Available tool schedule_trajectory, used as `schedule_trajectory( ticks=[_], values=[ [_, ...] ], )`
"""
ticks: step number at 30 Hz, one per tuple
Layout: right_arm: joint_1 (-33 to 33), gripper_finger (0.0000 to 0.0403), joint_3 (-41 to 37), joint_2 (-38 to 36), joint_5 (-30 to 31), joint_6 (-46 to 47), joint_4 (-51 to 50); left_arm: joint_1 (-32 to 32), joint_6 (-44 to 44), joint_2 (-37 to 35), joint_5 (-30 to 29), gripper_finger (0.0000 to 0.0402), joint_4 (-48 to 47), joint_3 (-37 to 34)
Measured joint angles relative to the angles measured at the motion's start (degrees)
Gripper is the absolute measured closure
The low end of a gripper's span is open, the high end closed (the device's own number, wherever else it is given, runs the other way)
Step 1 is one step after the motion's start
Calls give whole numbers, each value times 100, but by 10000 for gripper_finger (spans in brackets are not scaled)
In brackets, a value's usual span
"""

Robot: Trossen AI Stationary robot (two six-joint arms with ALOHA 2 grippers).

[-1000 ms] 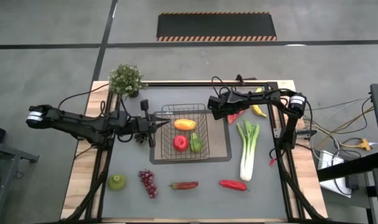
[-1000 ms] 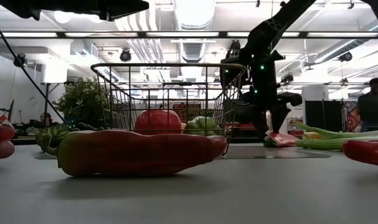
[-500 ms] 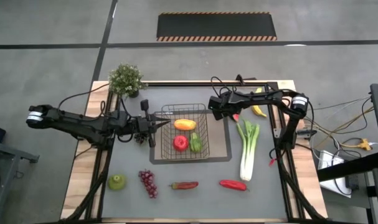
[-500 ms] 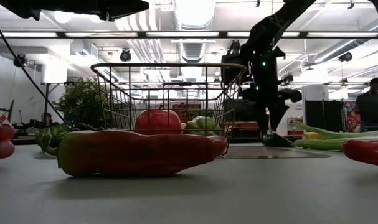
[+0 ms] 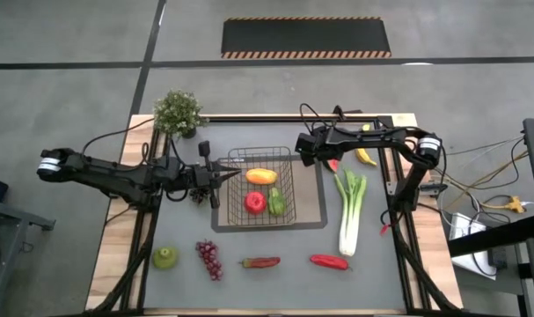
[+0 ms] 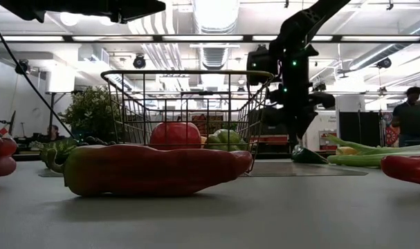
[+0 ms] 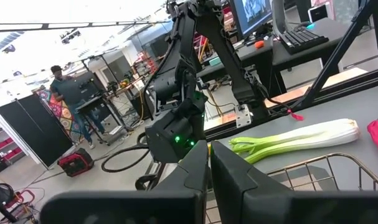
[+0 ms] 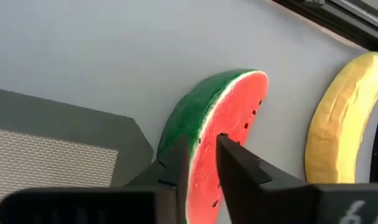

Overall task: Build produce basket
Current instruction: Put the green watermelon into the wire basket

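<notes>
Gripping: right gripper (image 8: 201, 165) has its fingers (image 8: 175, 163) nearly together above the melon (image 8: 223, 118), not gripping it; the slice lies on the table.
Why so poised: gripper points down over the slice, the fingers clear of it; judged the surest way to pinch a thin wedge.
Melon place: straight under the right gripper (image 5: 330, 162), on bare table just past the mat (image 5: 312, 211) corner.
Banana (image 8: 341, 118): just beside the melon, apart from it, on the side away from the basket.
Leek (image 5: 349, 210): on the table near the right gripper, toward the table front.
Basket (image 5: 288, 185): on the mat, between the two grippers, its nearest wall close beside the right gripper.
In basket: orange piece (image 5: 261, 176), apple (image 5: 255, 202), a green item (image 5: 276, 204) beside the apple.
Left gripper (image 5: 233, 173): fully closed, empty, its tip high above the basket's other wall; judged to be waiting.
Not yet in: pear (image 5: 165, 257), grapes (image 5: 208, 258), two peppers (image 5: 261, 261) (image 5: 329, 261), all along the table front, well apart from both grippers.
Plant (image 5: 178, 112): at the far corner behind the left gripper.
Next, judged: lift the melon and carry it sideways over the basket wall.
</notes>
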Motion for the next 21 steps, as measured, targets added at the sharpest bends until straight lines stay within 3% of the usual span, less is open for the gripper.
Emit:
schedule_trajectory(
  ticks=[13,17,21],
  values=[
    [-118,122,-167,83,54,141,172,0,-2,4,0,400,-2,0],
    [-153,80,-491,110,14,156,708,0,-2,4,0,400,-4,0],
    [-163,65,-755,114,4,309,804,0,-2,4,0,400,-4,0]
  ],
)
